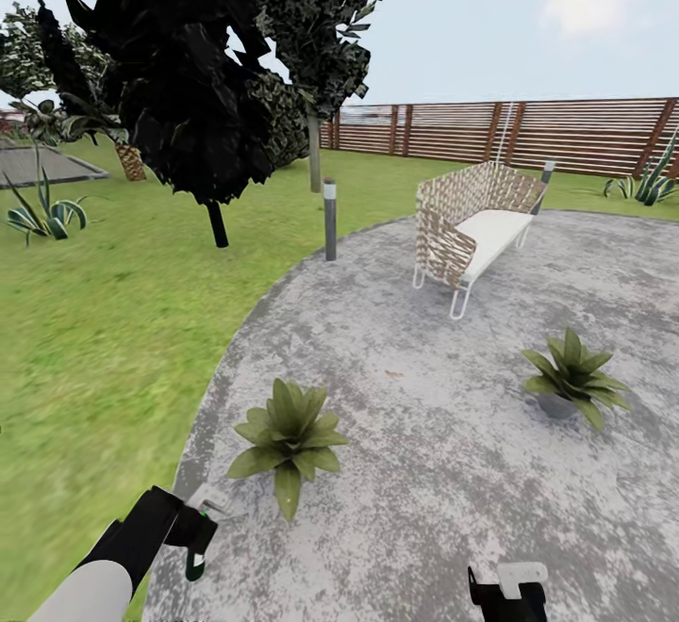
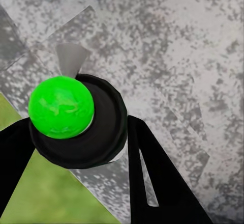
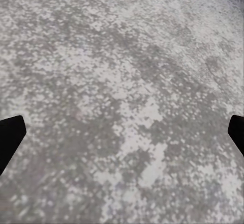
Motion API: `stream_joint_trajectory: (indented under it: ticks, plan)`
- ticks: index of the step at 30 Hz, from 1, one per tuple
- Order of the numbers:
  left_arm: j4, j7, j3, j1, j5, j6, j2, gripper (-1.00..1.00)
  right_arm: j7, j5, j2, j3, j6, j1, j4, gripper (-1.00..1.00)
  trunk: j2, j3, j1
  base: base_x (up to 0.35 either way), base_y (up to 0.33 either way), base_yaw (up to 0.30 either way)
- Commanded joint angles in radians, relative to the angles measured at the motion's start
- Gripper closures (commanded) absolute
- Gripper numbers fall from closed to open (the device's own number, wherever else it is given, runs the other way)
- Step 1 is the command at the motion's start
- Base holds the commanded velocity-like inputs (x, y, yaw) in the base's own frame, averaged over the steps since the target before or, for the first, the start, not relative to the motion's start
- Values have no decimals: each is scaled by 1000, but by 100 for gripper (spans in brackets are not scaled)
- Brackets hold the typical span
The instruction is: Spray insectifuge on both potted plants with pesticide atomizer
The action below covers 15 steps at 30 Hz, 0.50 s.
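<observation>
Two potted plants sit on the round grey paving (image 1: 424,490): one rosette (image 1: 288,433) close in front of my left arm, the other (image 1: 572,377) further right with its grey pot showing. My left gripper (image 1: 200,539) is low at the paving's edge, just short of the near plant, and is shut on the pesticide atomizer (image 1: 195,565). In the left wrist view the atomizer (image 2: 76,117) shows a bright green cap on a round black body between the black fingers (image 2: 152,178). My right gripper (image 1: 509,594) hangs open over bare paving, its fingertips (image 3: 10,135) wide apart.
A wicker seat (image 1: 476,226) with a white cushion stands behind the plants. A bollard light (image 1: 330,217) and dark trees (image 1: 189,85) rise at the lawn (image 1: 104,339) on the left. A slatted wooden fence (image 1: 528,137) closes the back; agaves (image 1: 47,212) grow far left.
</observation>
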Motion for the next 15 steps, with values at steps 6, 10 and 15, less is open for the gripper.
stream_joint_trajectory:
  ticks: [6,10,15]
  plan:
    - [3,-14,3,-1,-9,3,-4,100,-4,10,0,-7,-3,-1,1,-100,0,-1,0,64,-64,8]
    - [1,-13,3,-1,-10,3,-3,100,-4,10,0,-7,-3,-1,2,-100,0,-1,0,136,-200,0]
    - [0,-12,4,-1,-9,4,-2,100,-4,10,0,-7,-3,-1,2,-100,0,-1,0,60,-47,0]
